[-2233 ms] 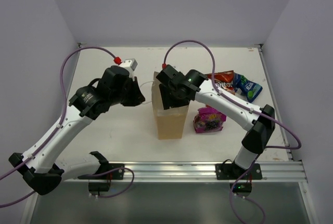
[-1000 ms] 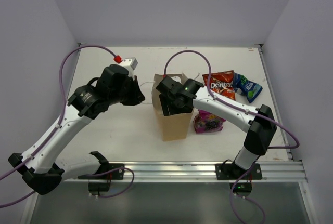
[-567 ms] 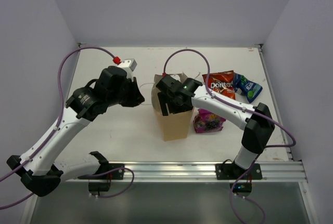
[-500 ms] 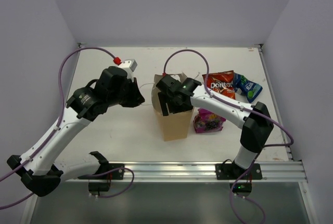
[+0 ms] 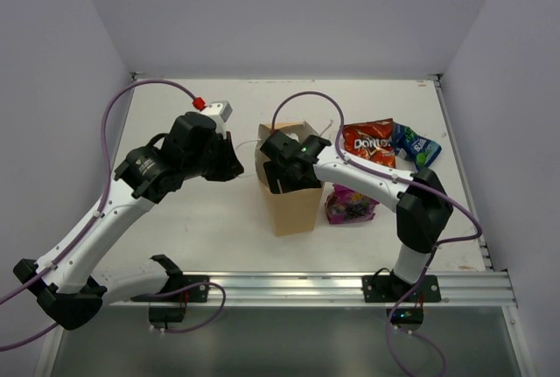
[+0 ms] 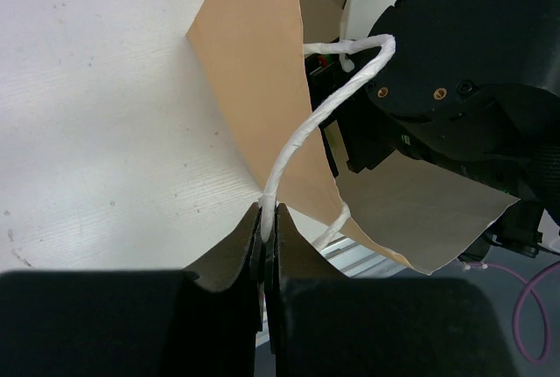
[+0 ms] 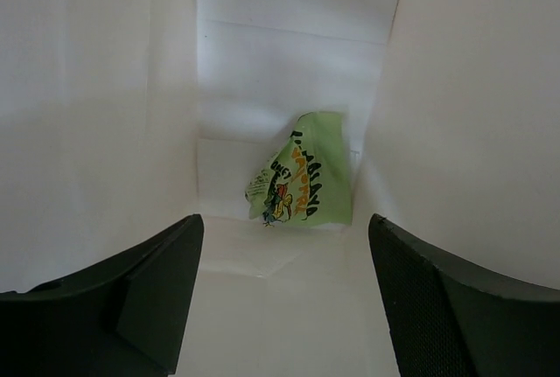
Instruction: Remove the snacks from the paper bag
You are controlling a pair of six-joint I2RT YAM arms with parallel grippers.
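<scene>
The tan paper bag (image 5: 295,209) stands upright mid-table, also in the left wrist view (image 6: 262,88). My left gripper (image 5: 234,167) (image 6: 265,224) is shut on its white cord handle (image 6: 325,111) and holds it out to the left. My right gripper (image 5: 285,176) is in the bag's mouth, open (image 7: 284,224) and empty. Below it a green snack packet (image 7: 302,180) lies at the bag's white bottom, apart from the fingers. A red-orange Doritos bag (image 5: 369,143), a blue packet (image 5: 415,147) and a purple packet (image 5: 352,203) lie on the table right of the bag.
The white table (image 5: 201,228) is walled at the back and both sides. A metal rail (image 5: 289,288) runs along the near edge. Purple cables (image 5: 122,101) loop over both arms. The bag's inner walls (image 7: 96,115) close in on both sides of my right gripper.
My right gripper has moved from above the bag's rim down into its mouth, uncovering the Doritos bag. The paper bag has shifted slightly. My left gripper has kept hold of the handle.
</scene>
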